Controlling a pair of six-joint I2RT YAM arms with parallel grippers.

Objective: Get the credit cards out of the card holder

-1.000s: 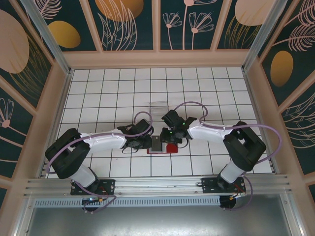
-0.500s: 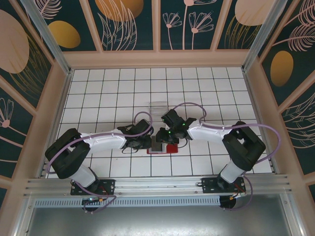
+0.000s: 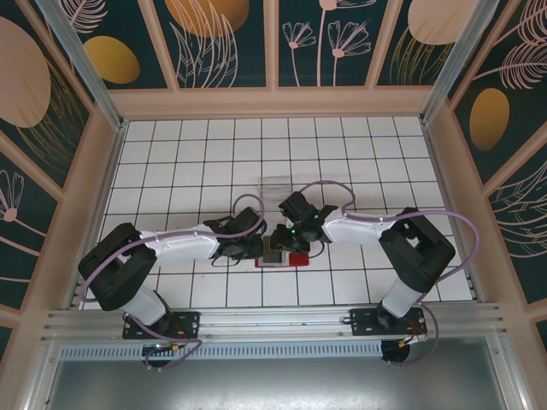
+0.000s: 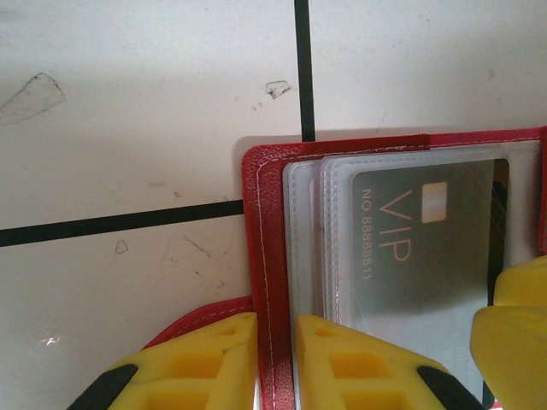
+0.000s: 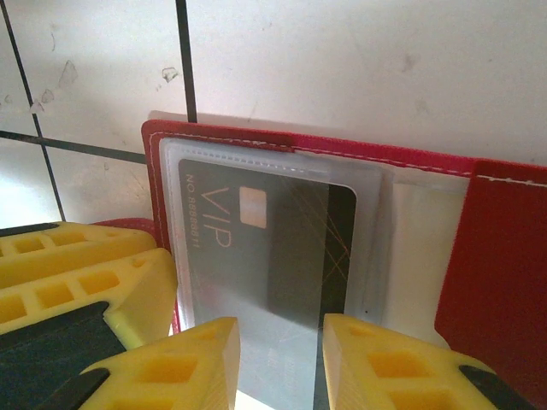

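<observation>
A dark card [image 4: 427, 248] printed "VIP", with a small pale chip and a line of digits, sits inside a clear plastic sleeve [image 4: 308, 239] of the red wallet [image 4: 256, 222]. The card lies fully tucked in and the sleeve's edge reaches past it on every side that shows. Several more clear sleeves are stacked under it, their edges stepped along the wallet's red border; what they hold cannot be made out. In the right wrist view a second pale pocket lies beside the card's sleeve, and past it a plain red flap [image 5: 504, 256] of the wallet.

The wallet lies open and flat on the white tiled table [image 3: 188, 162], near the middle of its near half, between the two arms.

The left gripper [image 4: 275, 342] is clamped on the wallet's red border, one yellow finger on each side of it, just beside the sleeves. The right gripper [image 5: 280, 342] has its jaws part way apart, its tips over the near edge of the card's sleeve with a gap between them; no pinch on the sleeve or card is visible.

A small clear box [image 3: 275, 185] stands farther back on the table, apart from the wallet.
</observation>
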